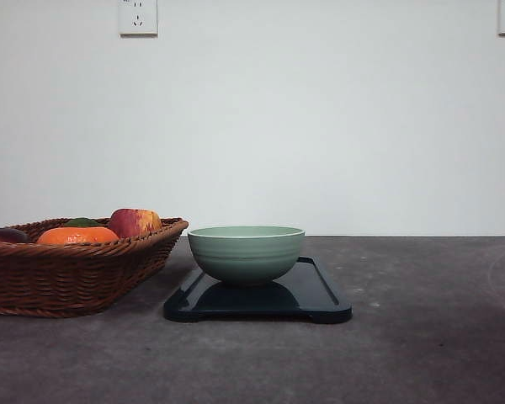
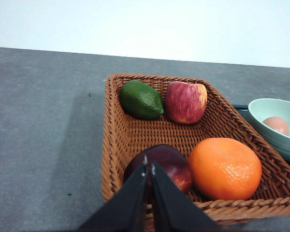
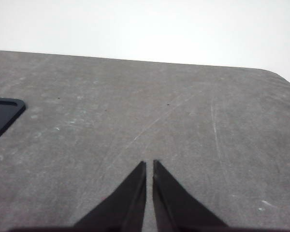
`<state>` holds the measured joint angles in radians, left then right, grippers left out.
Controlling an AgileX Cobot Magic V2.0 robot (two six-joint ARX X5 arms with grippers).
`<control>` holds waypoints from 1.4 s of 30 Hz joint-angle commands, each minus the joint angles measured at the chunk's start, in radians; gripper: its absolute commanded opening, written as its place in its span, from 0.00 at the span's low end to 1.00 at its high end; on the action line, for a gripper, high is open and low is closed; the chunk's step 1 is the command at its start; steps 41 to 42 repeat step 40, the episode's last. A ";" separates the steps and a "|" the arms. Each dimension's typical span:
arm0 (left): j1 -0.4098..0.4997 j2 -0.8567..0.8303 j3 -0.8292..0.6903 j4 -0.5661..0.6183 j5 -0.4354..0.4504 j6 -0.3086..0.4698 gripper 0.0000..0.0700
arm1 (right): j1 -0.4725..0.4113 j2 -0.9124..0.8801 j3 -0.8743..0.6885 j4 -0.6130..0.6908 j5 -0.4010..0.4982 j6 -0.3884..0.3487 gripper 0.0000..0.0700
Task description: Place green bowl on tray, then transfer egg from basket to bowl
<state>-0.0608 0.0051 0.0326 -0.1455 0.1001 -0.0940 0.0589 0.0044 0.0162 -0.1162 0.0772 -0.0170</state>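
The egg (image 2: 276, 125) already lies in the green bowl (image 1: 246, 252) on the tray (image 1: 320, 295), well beyond the left gripper (image 2: 148, 166); both jaws sit pinched together, empty. Probably light, smooth and fragile: cradle its sides gently.

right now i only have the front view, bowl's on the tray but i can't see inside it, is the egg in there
Observer: Yes, in the left wrist view an egg lies inside the green bowl.
Operator: what's left in the basket
Observer: The basket holds a lime, an apple, an orange and a dark red fruit.
Operator: are the grippers holding anything
Observer: No. The left gripper is shut and empty above the basket; the right gripper is shut over the bare table.
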 commanded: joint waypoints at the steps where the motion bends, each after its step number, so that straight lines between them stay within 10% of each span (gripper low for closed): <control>1: 0.001 -0.002 -0.018 0.011 -0.003 -0.001 0.00 | 0.002 -0.001 -0.004 0.012 0.000 0.016 0.02; 42: 0.001 -0.002 -0.018 0.011 -0.003 -0.001 0.00 | 0.002 -0.001 -0.004 0.011 0.000 0.016 0.02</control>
